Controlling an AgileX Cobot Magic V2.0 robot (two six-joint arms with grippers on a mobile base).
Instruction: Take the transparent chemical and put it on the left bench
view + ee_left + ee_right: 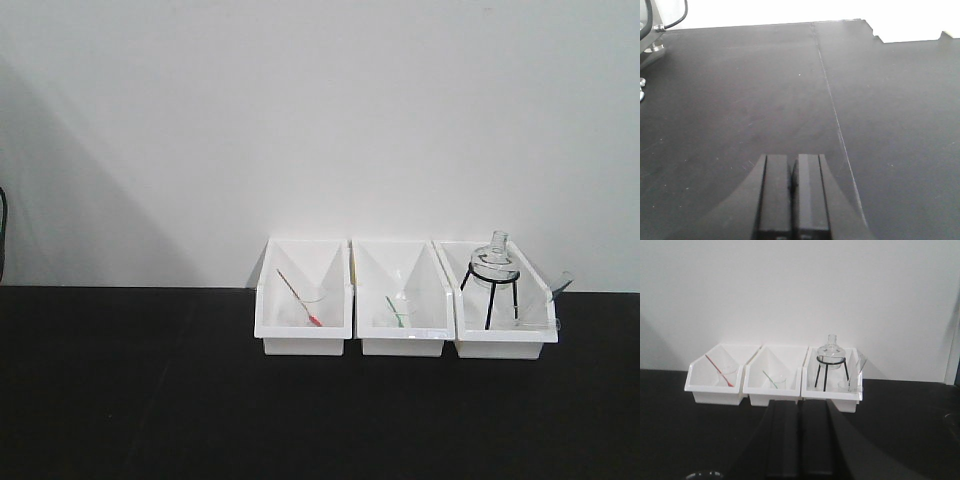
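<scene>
The left claw (792, 197) sits at the near edge of the left wrist view, its two black fingers (776, 195) pressed together with only a thin dark slit between them and nothing pinched. It hangs well above the black tabletop (740, 100), where a thin pale seam (832, 110) runs away from the claw toward the far edge. At the far left corner of that view a silver fitting (655, 47) with a black cable (677, 17) shows.

The right claw (800, 440) fills the bottom of the right wrist view, its fingers also pressed together and gripping nothing. It points toward the middle bin.

Beyond the right claw, three white bins stand in a row on the tabletop against the white wall (320, 120), their sides touching or nearly so. Taking the middle bin (402, 296) as the mark: it holds a small clear cup with a green stick (396, 310) leaning in it. The bin on its left (303, 297) holds another clear cup with a red stick (298, 296) leaning in it. The bin on its right (503, 298) holds a round clear flask (494, 262) on a black wire tripod (488, 298).

The small clear beaker (856, 382) stands in that same right-hand bin, on the side away from the middle bin, beside the tripod, with a pale dropper (860, 365) leaning up out of it past the bin's rim. It is faint against the white plastic, and well apart from both claws.
</scene>
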